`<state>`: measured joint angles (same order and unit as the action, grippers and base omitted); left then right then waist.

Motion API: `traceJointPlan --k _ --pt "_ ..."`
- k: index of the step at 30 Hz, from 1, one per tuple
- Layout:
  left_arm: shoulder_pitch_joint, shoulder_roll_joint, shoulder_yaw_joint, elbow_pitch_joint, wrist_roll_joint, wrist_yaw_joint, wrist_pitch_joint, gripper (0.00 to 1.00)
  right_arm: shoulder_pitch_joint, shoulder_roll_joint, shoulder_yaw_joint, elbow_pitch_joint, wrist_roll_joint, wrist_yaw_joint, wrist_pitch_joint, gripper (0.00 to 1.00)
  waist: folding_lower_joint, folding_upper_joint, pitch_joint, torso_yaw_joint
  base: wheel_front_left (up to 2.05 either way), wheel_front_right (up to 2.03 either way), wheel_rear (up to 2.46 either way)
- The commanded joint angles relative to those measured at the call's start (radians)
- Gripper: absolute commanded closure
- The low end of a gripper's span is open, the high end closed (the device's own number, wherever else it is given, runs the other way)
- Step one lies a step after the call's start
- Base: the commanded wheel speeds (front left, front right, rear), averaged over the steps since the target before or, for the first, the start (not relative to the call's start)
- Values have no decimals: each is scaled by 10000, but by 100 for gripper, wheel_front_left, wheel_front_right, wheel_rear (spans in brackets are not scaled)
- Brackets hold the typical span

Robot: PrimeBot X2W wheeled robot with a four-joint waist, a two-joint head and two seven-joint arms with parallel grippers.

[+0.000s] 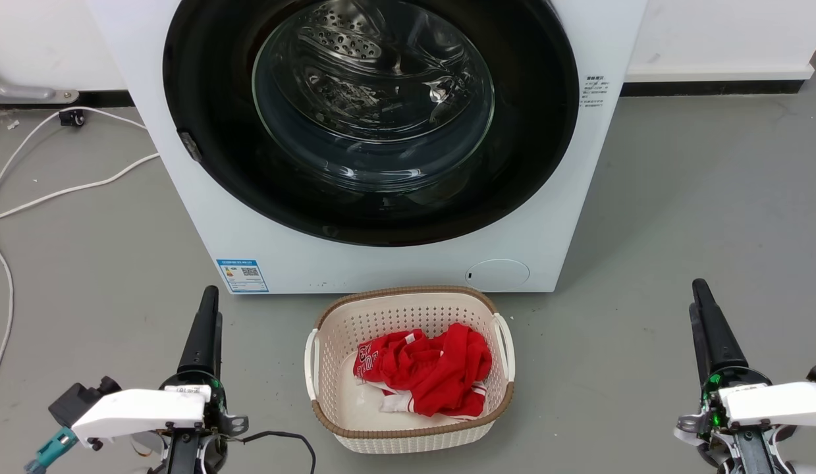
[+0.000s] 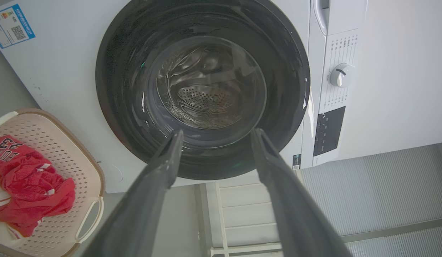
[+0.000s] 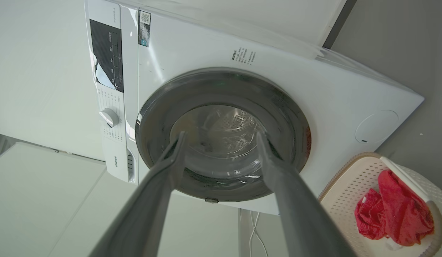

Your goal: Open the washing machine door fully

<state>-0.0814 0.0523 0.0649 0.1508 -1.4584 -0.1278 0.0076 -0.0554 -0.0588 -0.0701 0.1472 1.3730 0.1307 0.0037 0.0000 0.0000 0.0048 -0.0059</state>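
Head view: washing machine door (image 1: pixel 373 112) shut, well ahead of left gripper (image 1: pixel 210 296) and right gripper (image 1: pixel 701 293).
Left gripper: fingers wide, holding nothing.
Right gripper: fingers wide, holding nothing.
Laundry basket (image 1: pixel 408 293): between the two.

The head view looks forward and steeply down from high up and farthest back, facing the washing machine (image 1: pixel 381 263) square on. The washing machine door (image 1: pixel 371 112) fills twelve o'clock, the laundry basket (image 1: pixel 408 291) sits at six, the left gripper (image 1: pixel 211 293) at seven and the right gripper (image 1: pixel 699 289) at five. The left wrist view looks from low down along its fingers (image 2: pixel 160 171), nearer the door and rolled, so the control panel (image 2: pixel 328 130) lies at three o'clock and the laundry basket at eight. The right wrist view, equally low and near, is rolled the opposite way: control panel at nine, laundry basket at four. All three views share the door, the machine's front and the laundry basket.
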Motion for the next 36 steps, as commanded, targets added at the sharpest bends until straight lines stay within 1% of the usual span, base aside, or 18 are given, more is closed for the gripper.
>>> traceJointPlan --k 1,4,5,7,16,26,36 --pt "-236 43 23 -387 684 -19 -141 0 -38 -12 47 -399 -833 2 -139 0 0 0 0 -6 0 0 0" --pt "-210 41 90 -566 1401 -20 -259 0 16 -7 106 -588 -1669 2 -254 0 0 0 -1 -10 0 0 0" --pt "-210 41 90 -566 1401 -20 -259 0 16 -7 106 -588 -1669 2 -254 0 0 0 -1 -10 0 0 0" --pt "-183 39 113 -656 1800 -21 -338 0 68 -4 153 -656 -2175 2 -330 0 0 0 -4 -10 0 0 0" --pt "-6 33 -224 -940 3985 -24 -665 0 266 9 283 -977 -4299 1 -652 0 0 0 -11 -4 0 0 0" --pt "89 27 -578 -1132 6524 191 -997 0 425 23 433 -1180 -6561 1 -903 0 0 0 -14 -8 0 0 0" --pt "183 91 -814 -1278 8323 398 -1293 0 496 36 501 -1383 -8432 1 -986 0 0 0 4 -18 0 0 0"
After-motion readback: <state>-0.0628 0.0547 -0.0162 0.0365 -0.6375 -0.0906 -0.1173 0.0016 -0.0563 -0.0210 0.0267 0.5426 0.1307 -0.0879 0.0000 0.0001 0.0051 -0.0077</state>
